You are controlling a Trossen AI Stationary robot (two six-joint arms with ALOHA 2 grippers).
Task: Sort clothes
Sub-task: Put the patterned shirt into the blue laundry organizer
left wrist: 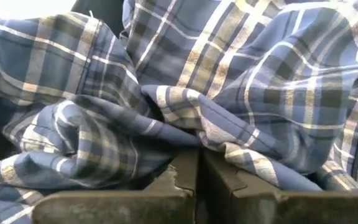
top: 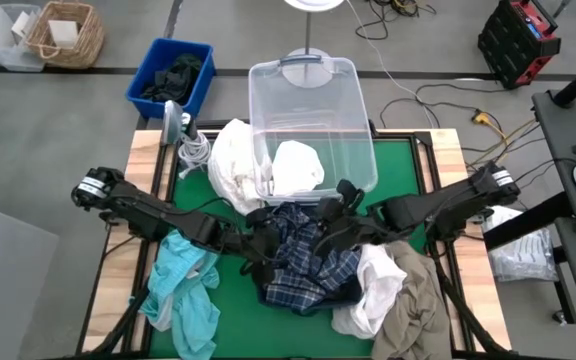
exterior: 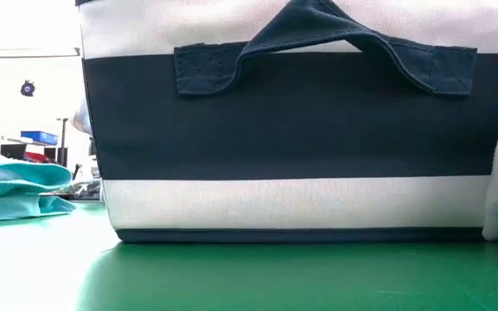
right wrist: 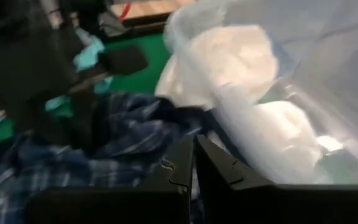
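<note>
The plaid shirt (top: 308, 262) is lying crumpled in the top of a navy-and-white striped fabric basket in the middle of the green mat (top: 238, 330), between the teal garment (top: 183, 290) at the mat's left edge and the white garment (top: 373, 290) and khaki garment (top: 413, 310) at its right. It is the item both arms are working on.

The left gripper (left wrist: 196, 177) is sitting low against the shirt's left side. In its wrist view the two fingers are pressed together with a ridge of plaid cloth lying right at their tips, so it appears to be pinching a fold. The right gripper (right wrist: 193, 163) is hanging at the shirt's upper edge, just in front of the clear plastic bin (top: 318, 125). Its fingers are also together, with nothing visibly between them.

To do this step well, the left arm should be lifting slowly, so the thin fold is not slipping free. The right gripper, in my judgement, needs to be spreading its fingers and taking a second fold well apart from the first, so the shirt rises as one piece without dragging its neighbours along.

Farther back, the bin is holding a white garment (top: 298, 165), with another white garment (top: 230, 165) draped beside its left wall. Beyond the table a blue crate (top: 170, 75) is holding dark clothes (top: 176, 78), which looks the likelier destination for the plaid.
</note>
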